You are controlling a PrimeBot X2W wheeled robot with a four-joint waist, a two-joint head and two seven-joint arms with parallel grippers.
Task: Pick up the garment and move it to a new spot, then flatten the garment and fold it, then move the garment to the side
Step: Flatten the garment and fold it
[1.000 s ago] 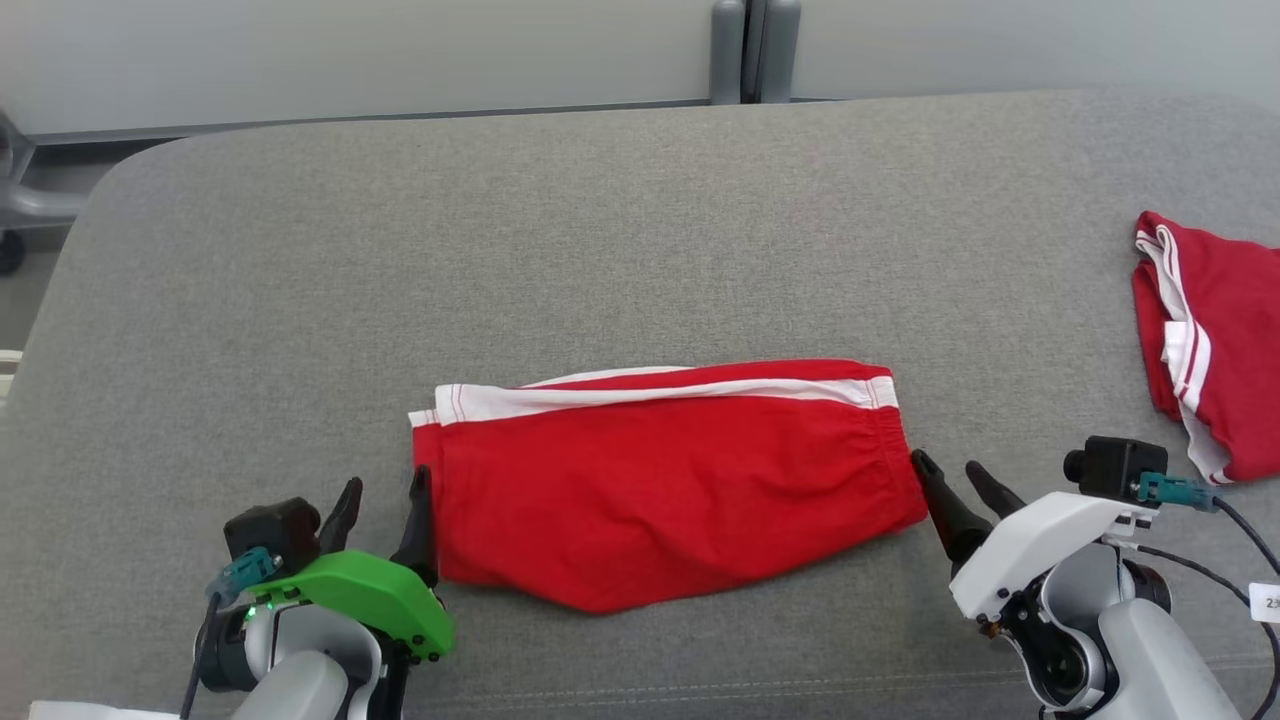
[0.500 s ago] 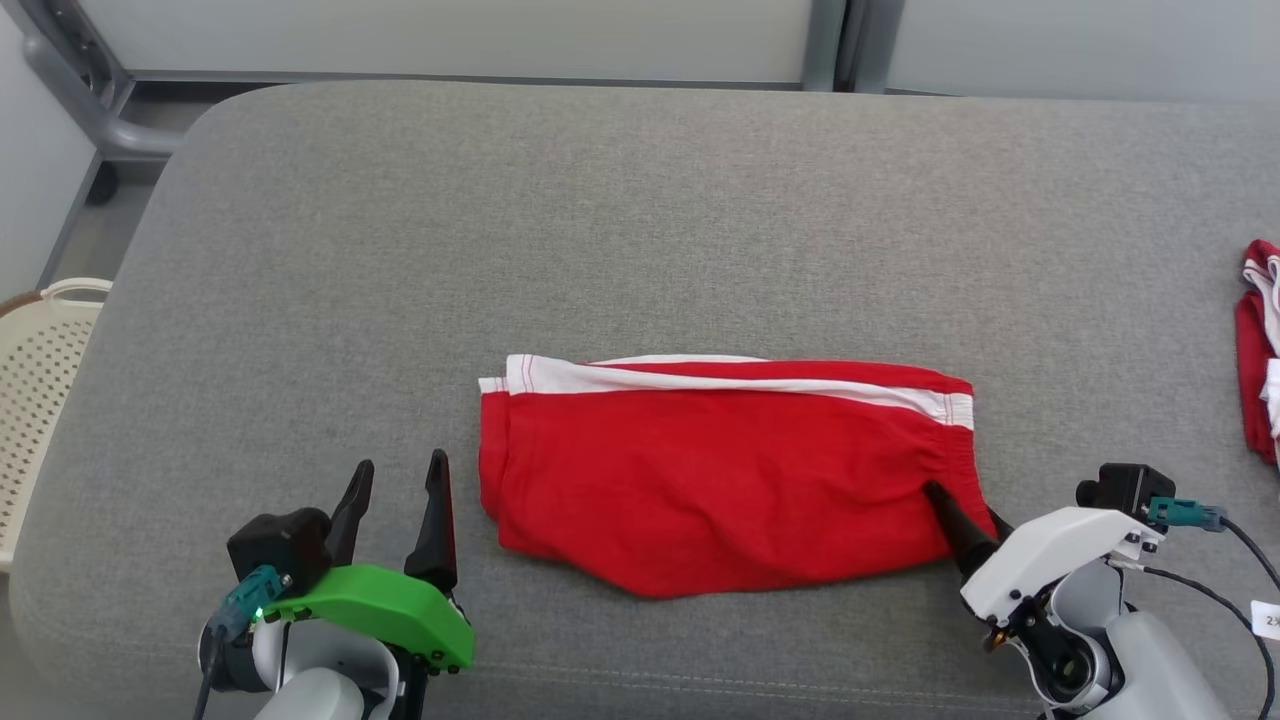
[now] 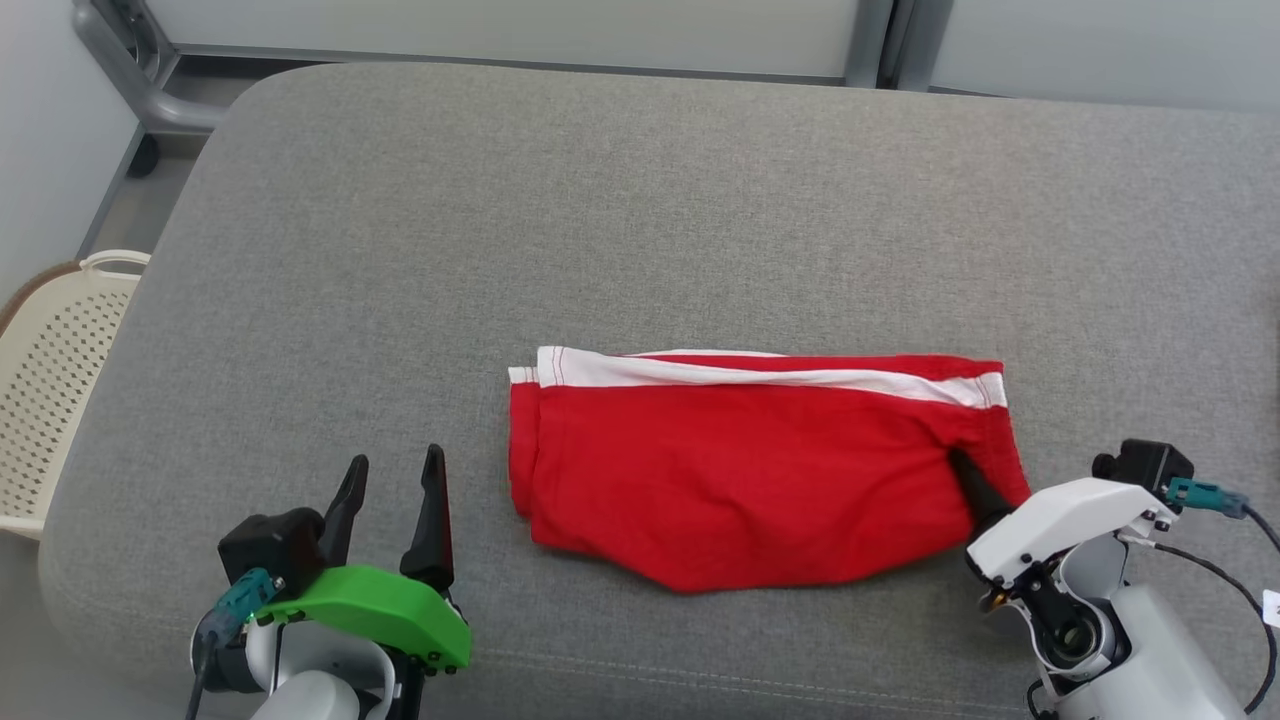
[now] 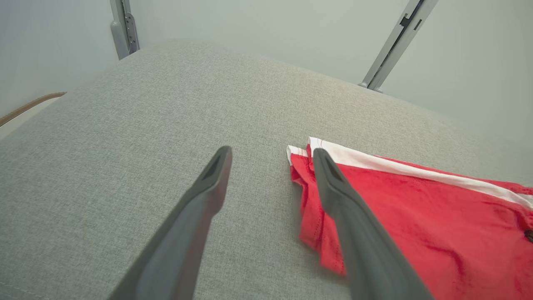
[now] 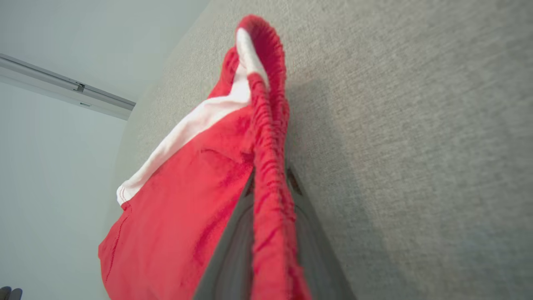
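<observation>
The garment (image 3: pixel 740 470) is a pair of red shorts with a white side stripe, folded lengthwise and lying on the grey cushion (image 3: pixel 640 220). My right gripper (image 3: pixel 975 485) is shut on the elastic waistband at the garment's right end; in the right wrist view the waistband (image 5: pixel 270 175) runs pinched between the two dark fingers. My left gripper (image 3: pixel 390 500) stands open a short way left of the garment's leg hem, touching nothing. In the left wrist view the hem (image 4: pixel 308 196) lies just past my right-hand finger (image 4: pixel 341 200).
A cream perforated basket (image 3: pixel 50 380) stands off the cushion's left edge. Grey metal frame posts (image 3: pixel 880 40) rise behind the cushion. The cushion's front seam (image 3: pixel 700 680) runs close below both grippers.
My right gripper slid onto the waistband and shut on it. The head camera turned, shifting the whole picture right; a second red garment at the far right left the picture.
</observation>
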